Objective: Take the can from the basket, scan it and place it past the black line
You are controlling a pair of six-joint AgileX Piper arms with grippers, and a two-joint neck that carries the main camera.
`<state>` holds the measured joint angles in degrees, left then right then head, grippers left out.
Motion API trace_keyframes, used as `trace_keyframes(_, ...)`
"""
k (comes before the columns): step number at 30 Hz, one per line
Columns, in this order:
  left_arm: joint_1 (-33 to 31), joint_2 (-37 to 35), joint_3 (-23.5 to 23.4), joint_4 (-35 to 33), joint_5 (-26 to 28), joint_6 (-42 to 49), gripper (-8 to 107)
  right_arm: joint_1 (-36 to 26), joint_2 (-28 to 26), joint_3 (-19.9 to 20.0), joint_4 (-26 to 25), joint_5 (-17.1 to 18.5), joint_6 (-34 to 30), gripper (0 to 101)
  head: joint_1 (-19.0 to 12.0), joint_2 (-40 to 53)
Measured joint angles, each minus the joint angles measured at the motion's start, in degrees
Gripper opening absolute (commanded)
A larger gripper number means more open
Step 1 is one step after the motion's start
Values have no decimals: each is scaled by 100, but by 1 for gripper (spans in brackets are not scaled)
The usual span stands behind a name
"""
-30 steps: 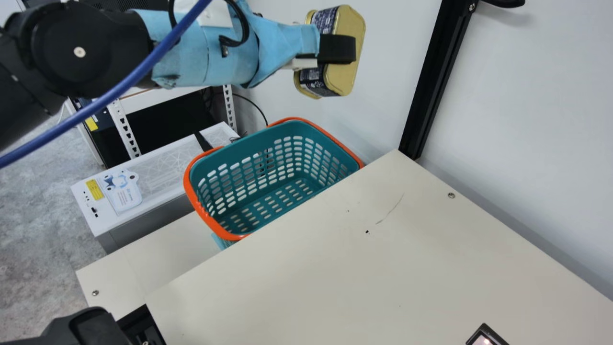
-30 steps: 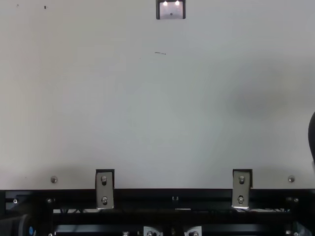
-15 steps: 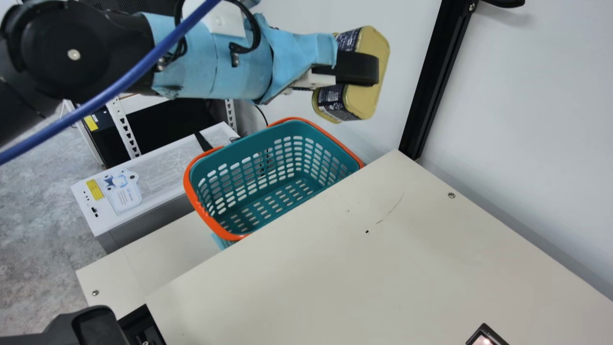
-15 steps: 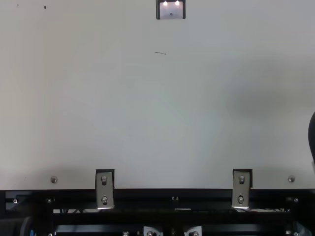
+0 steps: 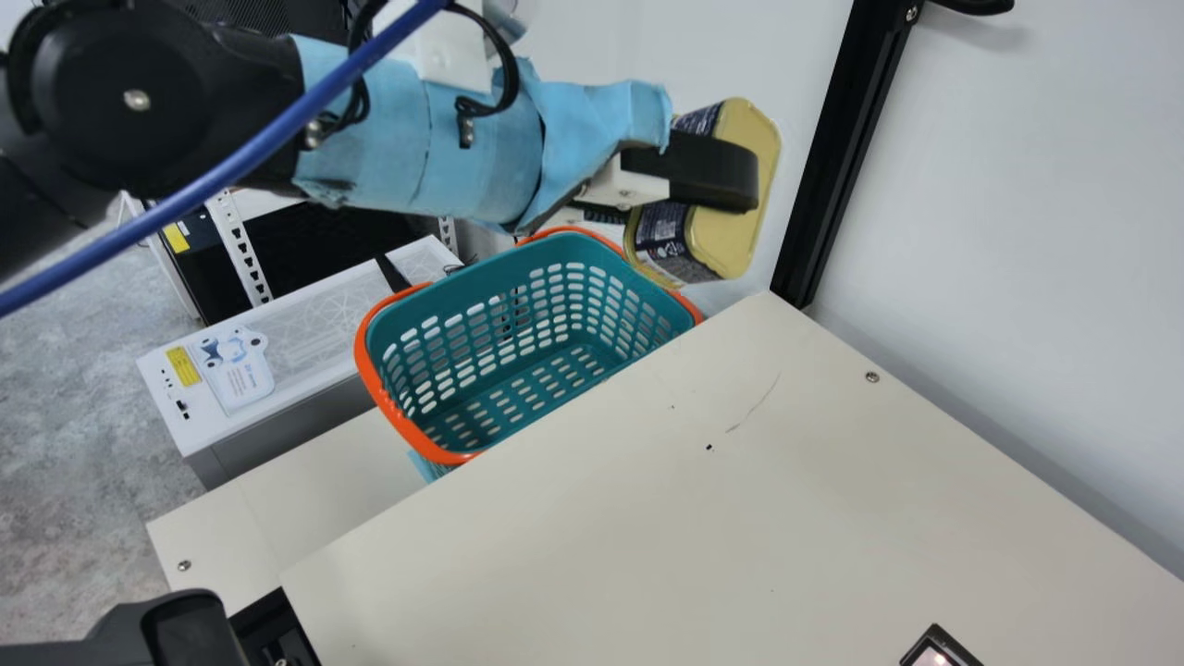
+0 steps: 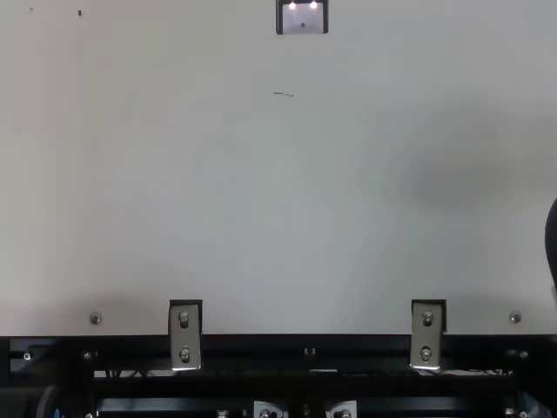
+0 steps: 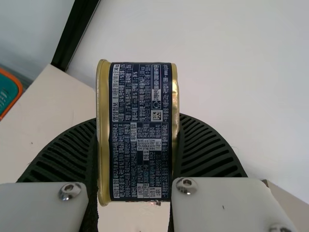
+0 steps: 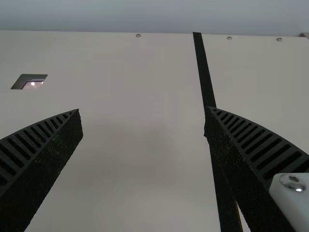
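Your left gripper (image 5: 717, 174) clamped the can (image 5: 735, 239) in the air near the basket (image 5: 368, 365), while your right gripper (image 8: 143, 110), spread wide over the table (image 8: 145, 72), held nothing.

Soft, bright light is spreading over the surface (image 5: 647, 518). Two small spots of glare are shining in the scanner window (image 6: 302, 19), a faint shadow is dimming the top view's right side, and gold rims are gleaming on the can (image 7: 140, 96).
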<state>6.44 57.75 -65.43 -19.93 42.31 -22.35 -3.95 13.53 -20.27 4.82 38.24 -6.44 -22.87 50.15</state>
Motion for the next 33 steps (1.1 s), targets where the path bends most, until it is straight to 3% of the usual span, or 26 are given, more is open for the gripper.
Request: trace_keyframes(33,233,9,-447,-996,1324,-119,10,0,0,0,0,0,0,101,0,0)
